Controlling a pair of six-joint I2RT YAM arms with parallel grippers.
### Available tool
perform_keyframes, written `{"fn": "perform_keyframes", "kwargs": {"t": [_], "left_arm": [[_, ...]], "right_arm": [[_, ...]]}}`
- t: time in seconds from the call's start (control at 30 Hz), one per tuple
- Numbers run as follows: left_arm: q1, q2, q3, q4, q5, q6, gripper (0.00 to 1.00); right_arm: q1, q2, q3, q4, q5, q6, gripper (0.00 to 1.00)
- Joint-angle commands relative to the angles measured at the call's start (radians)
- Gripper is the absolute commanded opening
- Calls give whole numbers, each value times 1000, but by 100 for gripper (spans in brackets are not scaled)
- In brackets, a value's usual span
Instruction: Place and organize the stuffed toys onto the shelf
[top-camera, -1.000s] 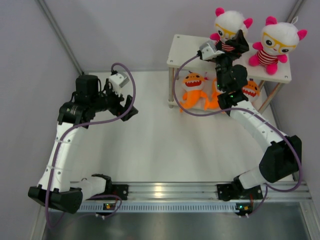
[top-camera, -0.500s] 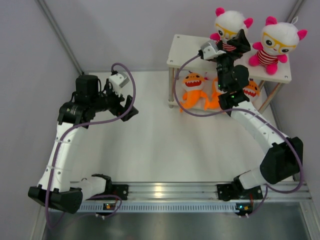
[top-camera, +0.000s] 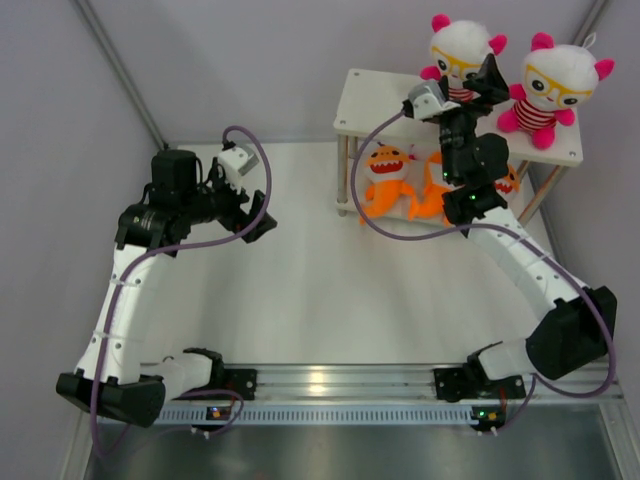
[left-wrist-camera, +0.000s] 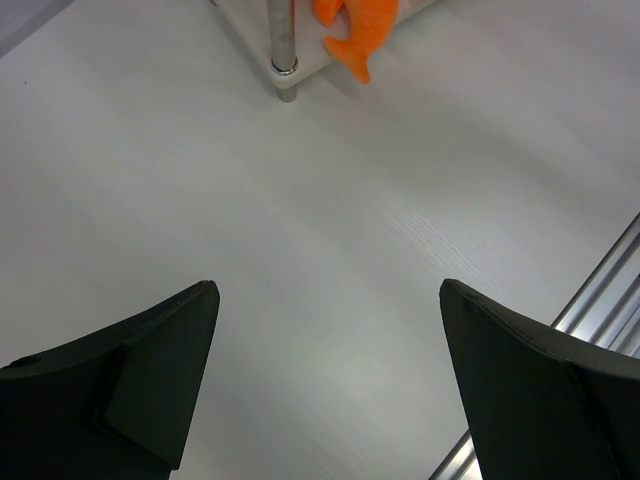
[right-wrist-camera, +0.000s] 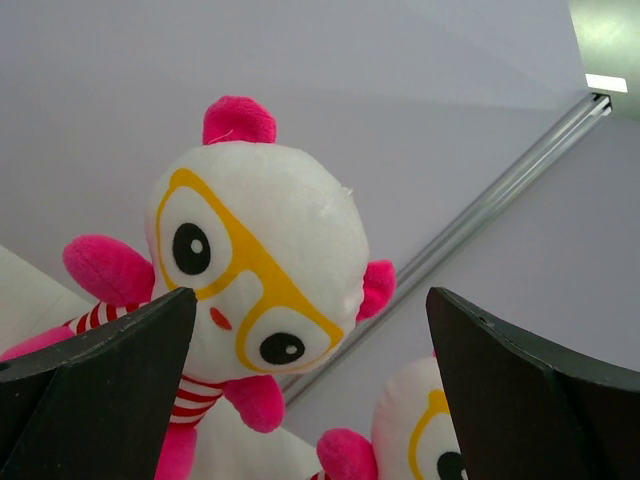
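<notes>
Nearest us, the left claw (top-camera: 246, 208) hangs over the bare table (top-camera: 320, 290), jaws wide apart and holding nothing. Beyond it, on the lower tier of the shelf (top-camera: 375, 100), we count two faces, the left shark (top-camera: 385, 172) and the right shark (top-camera: 506, 180). More orange between them is hidden behind the arm. On top sit two dolls, the left doll (top-camera: 458, 48) and the right doll (top-camera: 558, 85). The right claw (top-camera: 475, 88) is spread wide just before the left doll, gripping nothing.
</notes>
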Motion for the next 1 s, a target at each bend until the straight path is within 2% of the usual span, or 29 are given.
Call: {"fn": "perform_keyframes", "kwargs": {"t": [0.0, 0.3, 0.4, 0.5, 0.6, 0.63, 0.73, 0.8, 0.83, 0.97], "left_arm": [[-3, -7, 1, 27, 11, 10, 98], [-3, -8, -2, 25, 4, 18, 98], [-3, -4, -7, 25, -24, 21, 98], [-3, -3, -19, 27, -91, 24, 98], [-3, 0, -33, 27, -174, 33, 98], [-3, -3, -42, 27, -188, 35, 98], [-3, -17, -67, 27, -236, 47, 98], [-3, -23, -76, 25, -254, 49, 98], [-3, -29, -87, 25, -275, 47, 98], [-2, -40, -131, 27, -340, 50, 98]], "right_arm": [[23, -55, -13, 21, -41, 23, 99], [43, -92, -27, 0, -71, 37, 99], [71, -136, -31, -55, -94, 51, 99], [127, -248, -64, -139, -142, 44, 99], [192, -328, -71, -268, -163, 151, 99], [207, -384, -58, -420, -206, 258, 100], [209, -482, -88, -614, -303, 482, 100], [210, -559, -152, -638, -364, 587, 99], [210, -584, -239, -635, -375, 682, 99], [210, -668, -456, -612, -412, 834, 99]]}}
